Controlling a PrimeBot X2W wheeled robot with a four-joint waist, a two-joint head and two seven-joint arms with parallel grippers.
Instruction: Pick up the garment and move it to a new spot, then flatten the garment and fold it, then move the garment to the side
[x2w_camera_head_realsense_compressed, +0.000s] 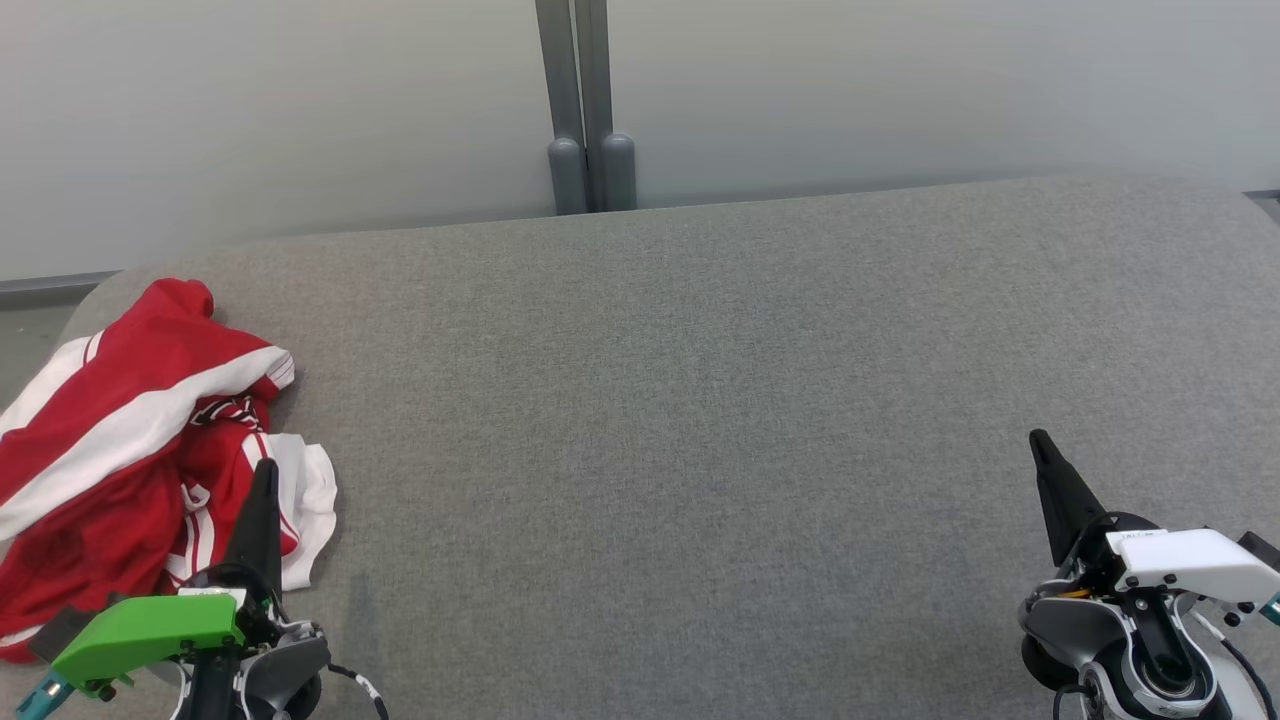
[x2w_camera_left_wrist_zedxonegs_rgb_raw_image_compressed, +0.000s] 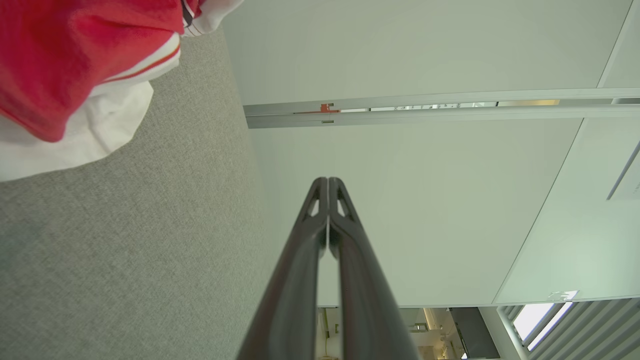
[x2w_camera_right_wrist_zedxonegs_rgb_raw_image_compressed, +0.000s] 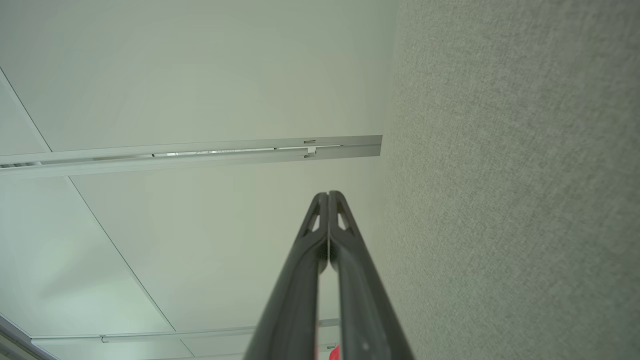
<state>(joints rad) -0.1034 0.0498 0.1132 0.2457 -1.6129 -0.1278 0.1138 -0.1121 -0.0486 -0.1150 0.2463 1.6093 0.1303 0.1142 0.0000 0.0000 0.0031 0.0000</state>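
Head view: a crumpled red-and-white striped sports jersey (x2w_camera_head_realsense_compressed: 130, 440) lies at the left end of the grey fabric-covered surface (x2w_camera_head_realsense_compressed: 700, 400), not yet picked up, near the left gripper (x2w_camera_head_realsense_compressed: 266, 480). The right gripper (x2w_camera_head_realsense_compressed: 1040, 445) sits well apart.
Left wrist: the fingers meet on nothing, clear of the jersey.
Right wrist: the fingers likewise meet, empty. Both arms look parked ahead of the pick-up.

Soft, even light fills all three views — bright and flat. On the head view's grey worktop (x2w_camera_head_realsense_compressed: 700, 400) a faint shadow lies under the garment (x2w_camera_head_realsense_compressed: 120, 430) at its right edge. The wrist views bow straight wall lines (x2w_camera_left_wrist_zedxonegs_rgb_raw_image_compressed: 425, 107) near the frame edges; the left tool (x2w_camera_left_wrist_zedxonegs_rgb_raw_image_compressed: 328, 182) and right tool (x2w_camera_right_wrist_zedxonegs_rgb_raw_image_compressed: 328, 195) blur slightly toward the bottom edge.
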